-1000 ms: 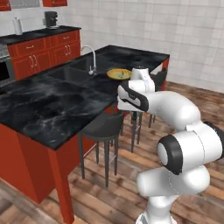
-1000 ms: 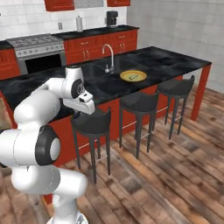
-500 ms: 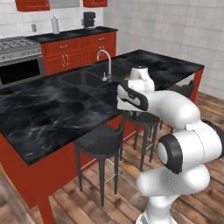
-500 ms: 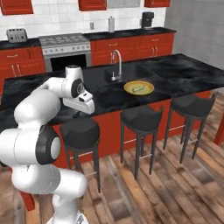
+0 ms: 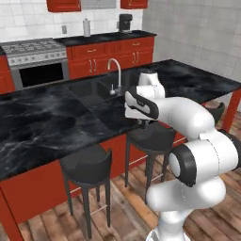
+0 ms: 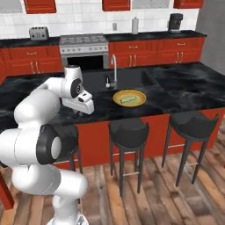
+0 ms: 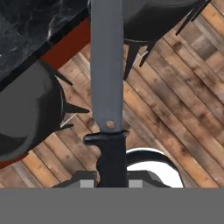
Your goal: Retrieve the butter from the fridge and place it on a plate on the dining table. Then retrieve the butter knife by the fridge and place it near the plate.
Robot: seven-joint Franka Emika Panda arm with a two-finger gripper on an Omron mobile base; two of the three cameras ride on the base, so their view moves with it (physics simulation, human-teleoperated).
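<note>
A: What's the arm got?

B: The butter knife. In the hand view the gripper is clamped on the black handle, grey blade pointing straight out away from the hand. Below the blade it's wooden floor & the dark stool seats, w/ a strip of the island's red base and black top at the upper left.

A: Where's the hand vs. the table?

B: At the near edge of the dining table, over the stools. From the right base cam the white hand sits just in front of the black marble edge, left of the plate. Can't see the fingers themselves from either base cam, the wrist hides them.

A: Plate and butter?

B: Plate is on the marble near the front edge, just right of the tap & sink. The butter lies on it, pale stick about in the middle. From the left base cam the arm blocks that spot; tap shows there though.

A: Knife near the plate yet?

B: Not on the top yet, in the grip, off the table's edge. Three stools lined up along the red base. Behind the island: stove, red cabinets, toaster on the back counter.
</note>
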